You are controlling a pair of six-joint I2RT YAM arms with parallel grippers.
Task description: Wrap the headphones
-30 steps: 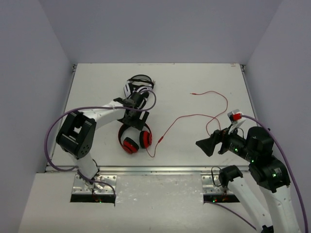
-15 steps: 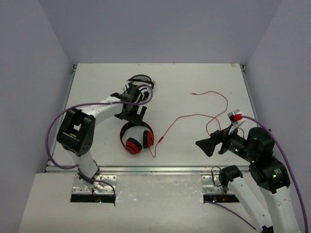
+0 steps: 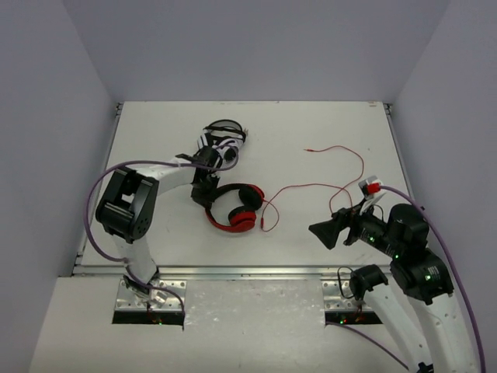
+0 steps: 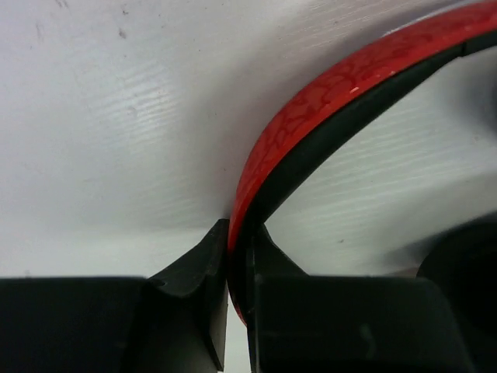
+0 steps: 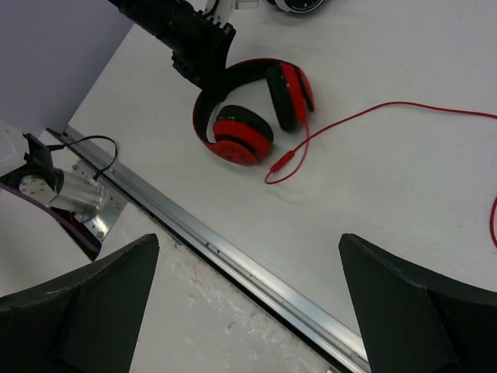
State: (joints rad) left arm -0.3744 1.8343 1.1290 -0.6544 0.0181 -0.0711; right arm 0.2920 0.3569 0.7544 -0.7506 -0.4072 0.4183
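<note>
- Your left gripper (image 4: 238, 249) is clenched on the black-lined headband (image 4: 326, 101) of the red over-ear headphones (image 3: 242, 221).
- Your right gripper (image 3: 322, 231) hangs released, fingers spread, near the thin red cable (image 3: 311, 185).

Black-and-white headphones (image 3: 224, 138) sit just behind the left pincer (image 3: 208, 194); the red cable (image 3: 311, 185) loops across open tabletop (image 3: 295, 120) rightward.

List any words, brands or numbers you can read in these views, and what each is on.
No text can be read in any view.
Red headphones: no logo or lettering shows; the headband carries only a crackle pattern.
Black-and-white headphones: too small to read any marking.
Red and white part on the right arm: too small to read.
</note>
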